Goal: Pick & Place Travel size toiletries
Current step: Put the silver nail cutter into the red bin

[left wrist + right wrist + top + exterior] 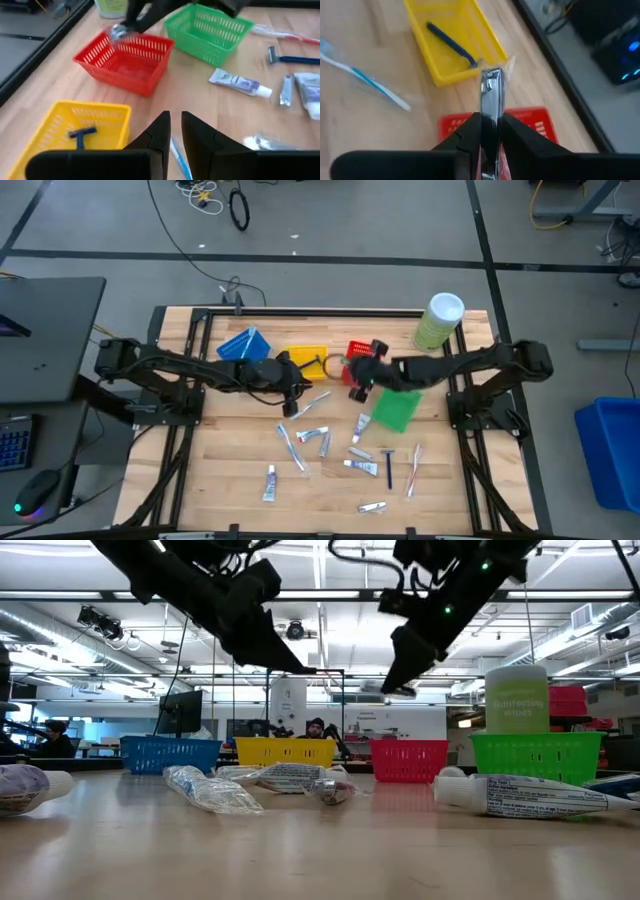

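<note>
Overhead, right end effector [489, 131] pinches nail clipper [491, 97] above red bin [540, 125]; canister [516, 697] reads "Disinfecting Wipes".

The right gripper [489, 131] hides the lower end of the wrapped nail clipper [492, 95] it pinches. In the left wrist view that clipper [118, 32] blurs, and the red bin is wholly in frame.

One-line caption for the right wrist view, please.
Right gripper holds a wrapped nail clipper above the red bin, yellow bin with razor beyond.
</note>
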`<action>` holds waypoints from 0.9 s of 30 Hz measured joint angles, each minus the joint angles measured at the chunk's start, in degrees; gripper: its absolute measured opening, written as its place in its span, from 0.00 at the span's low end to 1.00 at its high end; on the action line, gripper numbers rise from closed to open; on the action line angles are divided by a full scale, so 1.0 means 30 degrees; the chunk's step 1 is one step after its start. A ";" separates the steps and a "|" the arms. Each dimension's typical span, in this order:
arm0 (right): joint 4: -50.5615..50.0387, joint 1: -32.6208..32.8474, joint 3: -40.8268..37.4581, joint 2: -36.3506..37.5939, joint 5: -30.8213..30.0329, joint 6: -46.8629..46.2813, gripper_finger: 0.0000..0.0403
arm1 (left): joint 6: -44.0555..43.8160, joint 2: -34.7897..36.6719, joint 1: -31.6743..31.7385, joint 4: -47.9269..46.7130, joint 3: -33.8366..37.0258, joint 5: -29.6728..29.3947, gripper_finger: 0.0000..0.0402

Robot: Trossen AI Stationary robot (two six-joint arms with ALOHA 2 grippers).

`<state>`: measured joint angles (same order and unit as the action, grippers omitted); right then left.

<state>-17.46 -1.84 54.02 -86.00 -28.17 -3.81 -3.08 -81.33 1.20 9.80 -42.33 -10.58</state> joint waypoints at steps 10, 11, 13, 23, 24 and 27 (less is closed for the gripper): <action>0.1345 -0.4204 -0.2150 -0.0478 0.3647 -0.1969 0.16 | -0.0749 -0.0432 -0.0816 0.1597 0.0000 0.0084 0.13; 0.1807 -0.4436 -0.2503 -0.0522 0.4135 -0.2090 0.16 | -0.0749 -0.0432 -0.0950 0.1601 0.0000 0.0083 0.13; 0.2899 -0.4799 -0.3199 -0.0587 0.4846 -0.2081 0.16 | -0.0749 -0.0432 -0.1156 0.1622 0.0000 0.0058 0.13; 0.3799 -0.5637 -0.3745 -0.1922 0.4973 -0.2645 0.18 | -0.0734 -0.0432 -0.1797 0.2453 0.0000 -0.0622 0.13; 0.3815 -0.5649 -0.3745 -0.2113 0.4948 -0.2645 0.18 | -0.0720 -0.0432 -0.1795 0.2562 0.0000 -0.0634 0.13; 0.4091 -0.5768 -0.3745 -0.2634 0.4952 -0.2501 0.21 | -0.0673 -0.0432 -0.1787 0.2718 0.0000 -0.0693 0.13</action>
<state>-5.19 -19.14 42.78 -93.90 -13.31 -11.32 -5.09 -82.63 -4.16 17.96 -42.33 -12.65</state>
